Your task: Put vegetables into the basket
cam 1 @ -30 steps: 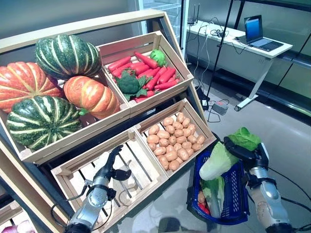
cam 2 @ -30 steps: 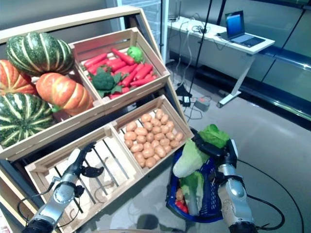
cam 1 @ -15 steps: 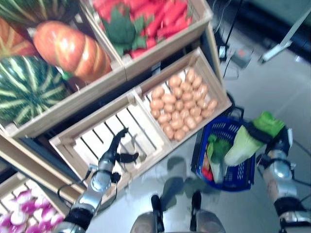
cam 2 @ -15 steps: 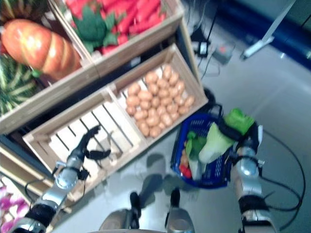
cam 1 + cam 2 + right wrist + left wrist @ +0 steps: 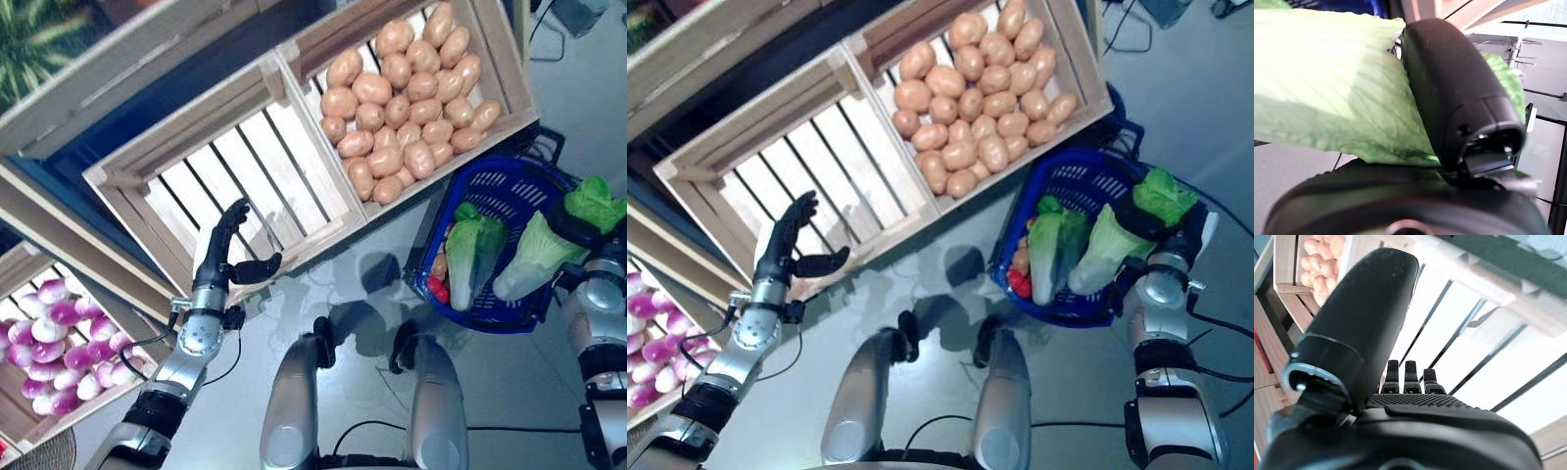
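Note:
My right hand (image 5: 580,233) is shut on a pale green cabbage (image 5: 534,259), thumb (image 5: 1449,93) wrapped over its leaves (image 5: 1327,88), holding it over the right rim of the blue basket (image 5: 490,186) on the floor. Inside the basket lie another cabbage (image 5: 468,255), something red (image 5: 438,290) and an orange piece. My left hand (image 5: 223,257) is open with straight fingers (image 5: 1406,377), hovering over the front edge of the empty slatted crate (image 5: 235,171).
A wooden crate of potatoes (image 5: 407,108) sits just beyond the basket, beside the empty crate. A lower crate of purple-white bulbs (image 5: 44,343) shows at the left. A pumpkin's green edge (image 5: 34,39) shows at the top left.
The camera has tilted further down, so the upper crates have left the view. The cabbage in my right hand stays over the basket; the left hand keeps its pose.

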Controlling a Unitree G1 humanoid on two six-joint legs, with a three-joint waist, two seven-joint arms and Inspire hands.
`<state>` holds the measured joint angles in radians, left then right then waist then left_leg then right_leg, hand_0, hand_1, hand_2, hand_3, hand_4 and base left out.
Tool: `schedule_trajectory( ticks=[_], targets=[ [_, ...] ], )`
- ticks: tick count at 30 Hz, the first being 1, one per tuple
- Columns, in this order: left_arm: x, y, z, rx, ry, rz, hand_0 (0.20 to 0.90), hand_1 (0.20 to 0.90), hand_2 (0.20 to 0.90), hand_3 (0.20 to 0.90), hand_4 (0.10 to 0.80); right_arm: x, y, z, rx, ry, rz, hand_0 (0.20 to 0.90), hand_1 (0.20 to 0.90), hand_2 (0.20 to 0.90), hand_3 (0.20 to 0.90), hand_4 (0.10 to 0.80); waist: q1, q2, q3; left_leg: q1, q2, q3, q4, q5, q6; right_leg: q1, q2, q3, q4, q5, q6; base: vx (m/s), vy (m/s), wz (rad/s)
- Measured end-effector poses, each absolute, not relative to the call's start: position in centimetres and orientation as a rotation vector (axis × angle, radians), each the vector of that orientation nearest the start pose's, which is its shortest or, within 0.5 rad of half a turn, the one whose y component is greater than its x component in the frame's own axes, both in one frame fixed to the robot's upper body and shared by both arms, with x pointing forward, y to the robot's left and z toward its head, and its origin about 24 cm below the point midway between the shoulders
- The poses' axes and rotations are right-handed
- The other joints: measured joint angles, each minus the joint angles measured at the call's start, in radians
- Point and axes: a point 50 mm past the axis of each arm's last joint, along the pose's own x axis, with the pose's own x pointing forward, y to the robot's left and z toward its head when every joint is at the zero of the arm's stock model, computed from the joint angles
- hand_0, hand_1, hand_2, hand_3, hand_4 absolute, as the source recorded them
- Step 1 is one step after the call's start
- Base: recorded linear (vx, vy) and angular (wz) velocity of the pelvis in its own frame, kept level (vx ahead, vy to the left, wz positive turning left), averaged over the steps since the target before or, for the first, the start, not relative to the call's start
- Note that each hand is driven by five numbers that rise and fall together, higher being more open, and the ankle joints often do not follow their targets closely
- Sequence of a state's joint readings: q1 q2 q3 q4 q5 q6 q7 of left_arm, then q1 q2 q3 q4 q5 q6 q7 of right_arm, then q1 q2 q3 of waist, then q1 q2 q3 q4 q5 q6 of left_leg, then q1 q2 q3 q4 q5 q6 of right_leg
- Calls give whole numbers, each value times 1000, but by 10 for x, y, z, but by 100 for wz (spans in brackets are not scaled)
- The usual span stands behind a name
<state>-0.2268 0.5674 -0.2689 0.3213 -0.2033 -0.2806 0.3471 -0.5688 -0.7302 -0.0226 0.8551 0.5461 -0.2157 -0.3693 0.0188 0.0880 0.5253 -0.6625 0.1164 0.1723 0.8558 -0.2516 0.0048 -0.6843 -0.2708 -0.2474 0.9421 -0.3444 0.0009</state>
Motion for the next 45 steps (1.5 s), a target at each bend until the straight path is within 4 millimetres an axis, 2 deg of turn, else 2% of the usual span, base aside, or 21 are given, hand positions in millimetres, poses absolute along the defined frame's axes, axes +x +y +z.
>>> schedule_trajectory(
  ticks=[4, 6, 7, 8, 11, 13, 15, 23, 26, 30, 31, 33, 40, 45],
  targets=[
    [284, 223, 67, 349, -185, 140, 900, 900, 900, 900, 800, 317, -373, 132, -83, -92, -776, 300, 300, 300, 300, 400, 1, 4, 0, -92, 5, -3, 139, -47, 10, -97, -34, 23, 141, -48, -8, 0, 0, 0],
    [283, 220, 67, 339, -193, 131, 900, 900, 900, 900, 800, 319, -373, 133, -76, -85, -775, 300, 300, 300, 300, 400, 1, 11, 1, -128, 5, -5, 171, -54, 5, -131, -42, 22, 171, -56, -8, 0, 0, 0],
    [283, 217, 67, 335, -198, 126, 900, 900, 900, 900, 800, 319, -372, 133, -70, -81, -774, 387, 387, 387, 387, 458, 1, 13, 0, -147, 5, -7, 186, -57, 3, -148, -47, 26, 187, -60, -9, -49, 24, 4],
    [283, 214, 70, 327, -219, 122, 900, 900, 900, 900, 800, 321, -372, 136, -66, -88, -768, 900, 900, 900, 900, 800, -1, 16, 0, -181, 5, -13, 211, -59, 5, -181, -54, 28, 210, -65, -11, -49, 26, 4],
    [284, 209, 73, 322, -237, 106, 900, 900, 900, 900, 800, 324, -370, 138, -61, -89, -746, 900, 900, 900, 900, 800, 0, 18, 2, -225, 5, -16, 270, -73, 11, -225, -61, 36, 271, -79, -25, 2, 9, 3],
    [283, 205, 72, 321, -237, 95, 900, 900, 900, 900, 800, 325, -368, 136, -64, -76, -730, 900, 900, 900, 900, 800, 2, 21, 1, -237, 7, -26, 308, -90, 7, -236, -69, 44, 310, -99, -16, 6, 5, 4],
    [283, 204, 74, 319, -244, 92, 900, 900, 900, 900, 800, 326, -368, 139, -61, -84, -723, 900, 900, 900, 900, 800, 2, 23, 1, -251, 7, -28, 322, -93, 7, -246, -67, 40, 321, -104, -23, 15, 9, 3],
    [281, 203, 72, 316, -244, 83, 900, 900, 900, 900, 800, 327, -368, 144, -63, -101, -709, 900, 900, 900, 900, 800, 4, 23, 1, -230, 13, -32, 315, -93, 8, -223, -62, 35, 313, -106, -25, 5, 1, 0],
    [281, 203, 72, 314, -248, 81, 900, 900, 900, 900, 800, 327, -368, 142, -65, -92, -696, 900, 900, 900, 900, 800, 8, 22, 2, -205, 22, -35, 305, -94, 7, -186, -58, 18, 296, -107, -27, 0, 0, 0],
    [278, 204, 68, 315, -235, 76, 900, 900, 900, 900, 800, 322, -371, 133, -72, -64, -699, 900, 900, 900, 900, 800, 12, 20, 1, -88, 23, -39, 233, -89, -2, -65, -43, 1, 224, -101, -19, 54, 18, -1],
    [278, 204, 68, 312, -237, 73, 900, 900, 900, 900, 800, 320, -372, 129, -76, -54, -699, 900, 900, 900, 900, 800, 13, 19, 2, -39, 23, -38, 195, -81, -11, -14, -34, -8, 186, -91, -8, 61, 19, 0],
    [278, 204, 68, 312, -236, 71, 900, 900, 900, 900, 800, 318, -373, 126, -80, -43, -699, 900, 900, 900, 900, 800, 13, 18, 1, 23, 25, -38, 139, -69, -14, 48, -21, -16, 129, -78, -6, 87, 12, -4],
    [279, 203, 68, 311, -232, 43, 900, 900, 900, 900, 800, 304, -375, 100, -94, 28, -678, 900, 900, 900, 900, 800, 15, -13, -8, 330, 23, 0, -255, 54, -34, 338, 56, -65, -247, 52, 15, 90, 9, -7],
    [279, 206, 66, 320, -212, 31, 900, 900, 900, 900, 800, 300, -355, 74, -57, 71, -619, 900, 900, 900, 900, 800, 11, -57, -72, 536, 21, 33, -527, 141, -53, 520, 118, -71, -497, 136, 31, 120, 17, -14]
  ],
)
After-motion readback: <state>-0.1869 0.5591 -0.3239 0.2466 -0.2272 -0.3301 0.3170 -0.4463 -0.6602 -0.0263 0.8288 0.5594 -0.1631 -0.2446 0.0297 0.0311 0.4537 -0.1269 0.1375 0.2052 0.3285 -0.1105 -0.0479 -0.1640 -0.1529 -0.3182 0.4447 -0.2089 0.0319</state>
